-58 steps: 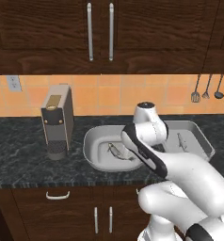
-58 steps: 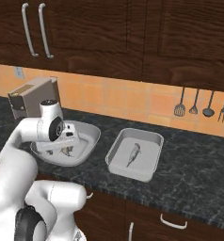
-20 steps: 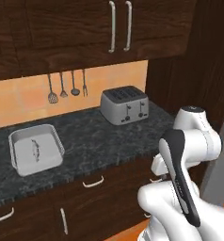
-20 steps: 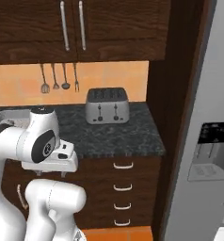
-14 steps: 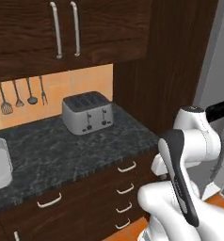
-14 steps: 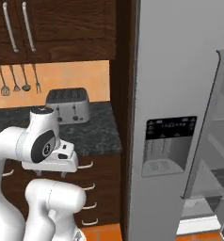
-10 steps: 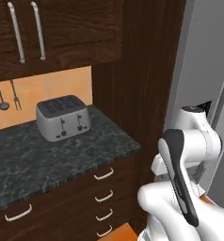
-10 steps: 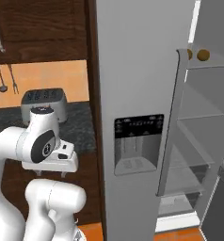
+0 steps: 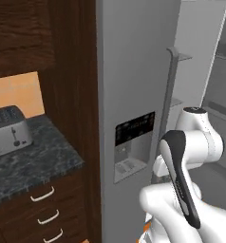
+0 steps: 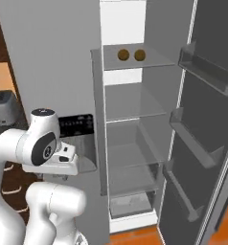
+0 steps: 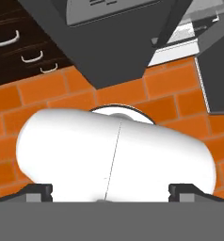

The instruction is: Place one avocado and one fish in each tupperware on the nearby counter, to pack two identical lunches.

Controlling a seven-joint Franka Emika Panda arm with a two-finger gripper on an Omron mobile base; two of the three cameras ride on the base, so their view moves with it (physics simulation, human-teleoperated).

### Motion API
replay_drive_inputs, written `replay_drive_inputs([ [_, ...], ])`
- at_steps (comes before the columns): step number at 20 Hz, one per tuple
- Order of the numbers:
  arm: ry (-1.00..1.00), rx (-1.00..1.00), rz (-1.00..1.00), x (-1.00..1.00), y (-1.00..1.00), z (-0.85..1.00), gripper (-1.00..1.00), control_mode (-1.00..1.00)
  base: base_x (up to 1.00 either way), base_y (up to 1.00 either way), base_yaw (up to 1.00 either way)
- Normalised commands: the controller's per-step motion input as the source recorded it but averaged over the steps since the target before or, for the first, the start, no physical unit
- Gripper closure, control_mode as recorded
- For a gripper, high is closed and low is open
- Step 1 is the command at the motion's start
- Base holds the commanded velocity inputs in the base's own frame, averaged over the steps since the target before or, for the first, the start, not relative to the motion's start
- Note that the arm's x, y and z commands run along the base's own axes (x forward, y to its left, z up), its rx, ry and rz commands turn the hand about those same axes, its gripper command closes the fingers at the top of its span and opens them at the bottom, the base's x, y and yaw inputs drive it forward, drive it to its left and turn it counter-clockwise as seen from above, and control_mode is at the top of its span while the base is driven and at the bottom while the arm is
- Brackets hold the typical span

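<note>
Left base view: I see the toaster (image 9: 8, 130) on the desk (image 9: 34, 166) at far left, and the grey fridge (image 9: 134, 85) front with its dispenser panel straight ahead. My arm is folded low at lower right. Nothing of the task's food shows from this side.

Right base view: the fridge door (image 10: 202, 119) stands open to the right. The two avocados (image 10: 124, 55) sit side by side on the top shelf (image 10: 144, 63), just apart, near its back left. They are round, so no long axis matters. My arm is tucked against the closed fridge half at lower left, so the avocados lie up, forward and to the right of the claw, well apart from it. My guess: the next move is a high reach, up and right into the open compartment.

Hand view: the camera looks down at the orange tiled floor (image 11: 180, 89), with drawer handles (image 11: 5, 38) at upper left. The claw (image 11: 110, 190) has its two fingertips (image 11: 38, 190) at the far bottom corners, so it is spread wide, with nothing between them: empty, touching nothing.
</note>
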Motion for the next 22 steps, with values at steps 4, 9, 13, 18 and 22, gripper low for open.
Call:
replay_drive_inputs([
  [4,0.0,0.0,0.0,0.0,0.0,0.0,-1.0,1.0,0.37,-0.94,0.06],
  [9,0.0,0.0,0.0,0.0,0.0,0.0,-1.0,1.0,0.05,-0.23,0.27],
  [13,0.0,0.0,0.0,0.0,0.0,0.0,-1.0,1.0,0.04,-0.01,0.38],
  [18,0.0,0.0,0.0,0.0,0.0,0.0,-1.0,1.0,0.17,-0.27,0.22],
  [22,0.0,0.0,0.0,0.0,0.0,0.0,-1.0,1.0,0.69,-0.37,0.02],
])
